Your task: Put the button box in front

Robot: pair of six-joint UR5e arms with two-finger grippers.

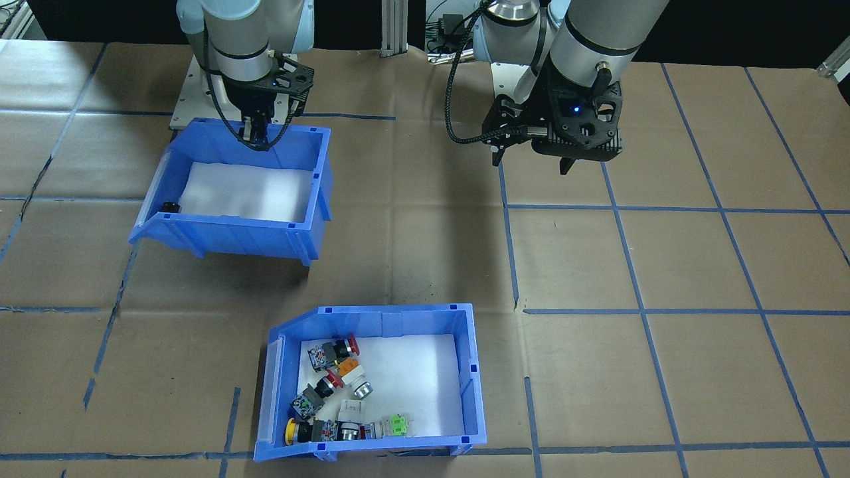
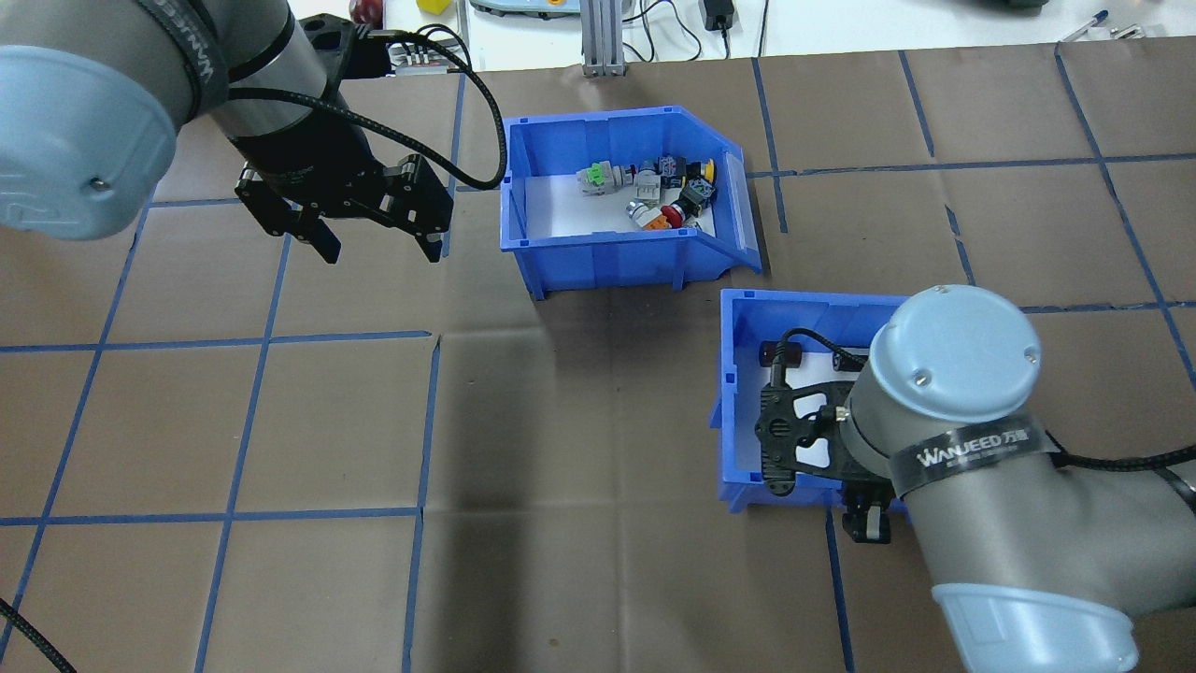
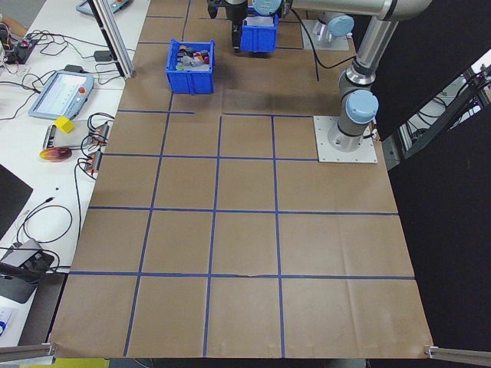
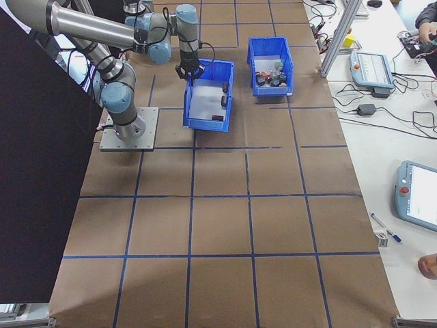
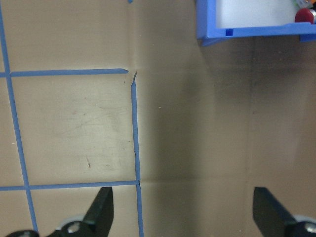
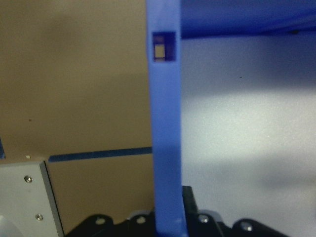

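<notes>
Nearest my front-facing camera sits the button box (image 1: 372, 382), a blue open-top bin with a white foam liner, its sloped cut-out side turned toward that view's left. Red, yellow, orange and green push-button switches (image 1: 332, 392) lie heaped against that sloped side, on the left part of the liner, leaving the rest of the foam bare. It rests flat on the brown paper table cover (image 1: 664, 265), on the operators' side of the table, clear of both arms.

Moving across that same view, I see the second blue bin (image 1: 232, 192) at upper left, close to the robot's base. It looks tipped, its sloped end down by the paper and its rear wall lifted. Three dark cylinders lie along its front wall on the foam. My right gripper (image 1: 255, 133) sits on that bin's rear wall; the right wrist camera shows the blue wall running straight down between the fingers, so I read them as clamped on it.

Further right, my left gripper (image 1: 531, 159) hangs above bare paper and blue tape lines (image 1: 617, 209), well apart from both bins. Its fingertips (image 5: 101, 210) stand wide apart in the left wrist camera with nothing between them, and a corner of the button box shows at that view's top edge.
</notes>
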